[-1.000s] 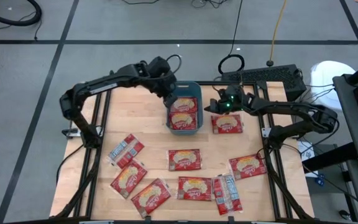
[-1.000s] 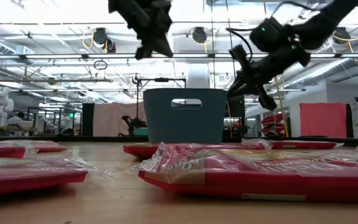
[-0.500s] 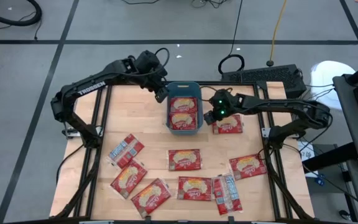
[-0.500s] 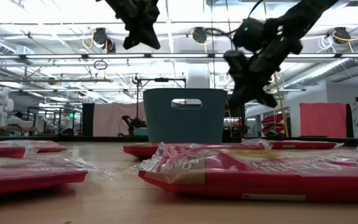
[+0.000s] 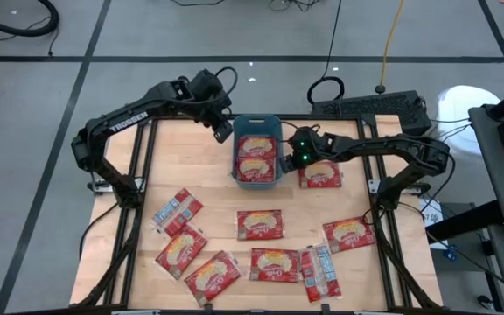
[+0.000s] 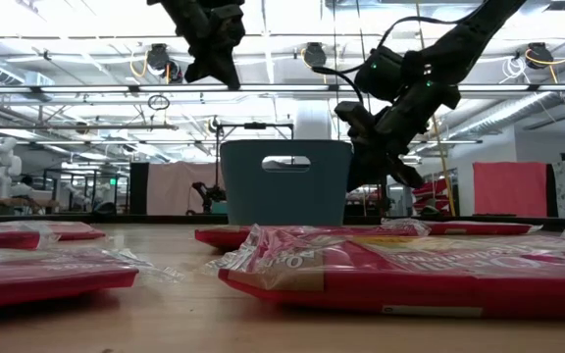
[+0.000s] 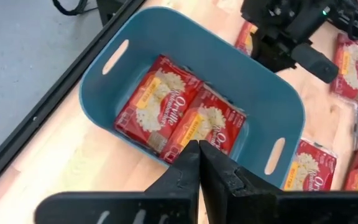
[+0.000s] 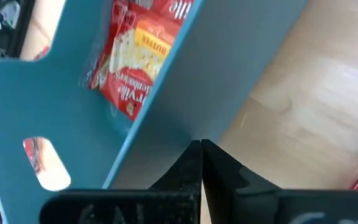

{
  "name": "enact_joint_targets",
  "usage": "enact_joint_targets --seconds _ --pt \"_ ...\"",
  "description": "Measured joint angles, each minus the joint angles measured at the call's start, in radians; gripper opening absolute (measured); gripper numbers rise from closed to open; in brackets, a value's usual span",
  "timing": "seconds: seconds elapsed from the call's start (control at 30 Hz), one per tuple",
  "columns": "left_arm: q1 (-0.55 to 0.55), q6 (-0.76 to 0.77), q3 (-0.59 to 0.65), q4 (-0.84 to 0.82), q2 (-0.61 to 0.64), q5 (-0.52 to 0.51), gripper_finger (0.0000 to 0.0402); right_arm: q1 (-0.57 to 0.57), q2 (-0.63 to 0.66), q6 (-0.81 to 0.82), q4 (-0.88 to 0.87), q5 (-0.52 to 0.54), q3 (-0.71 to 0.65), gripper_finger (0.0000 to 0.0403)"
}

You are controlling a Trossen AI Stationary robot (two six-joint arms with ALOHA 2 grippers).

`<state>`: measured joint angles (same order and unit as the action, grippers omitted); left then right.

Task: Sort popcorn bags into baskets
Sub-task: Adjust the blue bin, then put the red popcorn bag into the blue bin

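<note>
Both pincers closed, empty: right pincer (image 5: pixel 289 159) against the basket (image 5: pixel 257 179) wall, left pincer (image 5: pixel 220 133) above rim. Two popcorn bags (image 7: pixel 180 116) binned; roughly nine left on tabletop (image 5: pixel 217 197).

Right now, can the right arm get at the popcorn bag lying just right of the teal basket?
Probably yes. The right gripper, fingers shut, sits against the basket wall, right beside that popcorn bag. Nothing lies on the bag; the left gripper is off at the basket's far corner.

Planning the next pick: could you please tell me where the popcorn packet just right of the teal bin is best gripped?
Grip the flat red popcorn packet by its right edge, coming straight down; it lies flat, and the teal plastic bin crowds its left.
</note>
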<state>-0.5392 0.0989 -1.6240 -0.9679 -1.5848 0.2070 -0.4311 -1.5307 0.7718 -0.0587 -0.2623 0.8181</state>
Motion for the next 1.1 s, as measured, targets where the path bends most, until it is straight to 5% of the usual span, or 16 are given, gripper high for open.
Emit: enact_joint_targets --seconds 0.53,0.77,1.1 --pt "0.094 0.146 0.001 -0.010 0.003 -0.058 0.0005 -0.064 0.063 -0.063 -0.042 -0.057 0.000 0.0000" --pt "0.174 0.219 0.001 0.050 0.003 -0.156 0.0018 -0.106 0.297 -0.145 -0.413 -0.055 0.000 0.0000" --pt "0.229 0.248 0.001 0.219 -0.002 -0.166 0.0010 -0.097 0.587 -0.214 -0.860 -0.023 0.000 0.0004"
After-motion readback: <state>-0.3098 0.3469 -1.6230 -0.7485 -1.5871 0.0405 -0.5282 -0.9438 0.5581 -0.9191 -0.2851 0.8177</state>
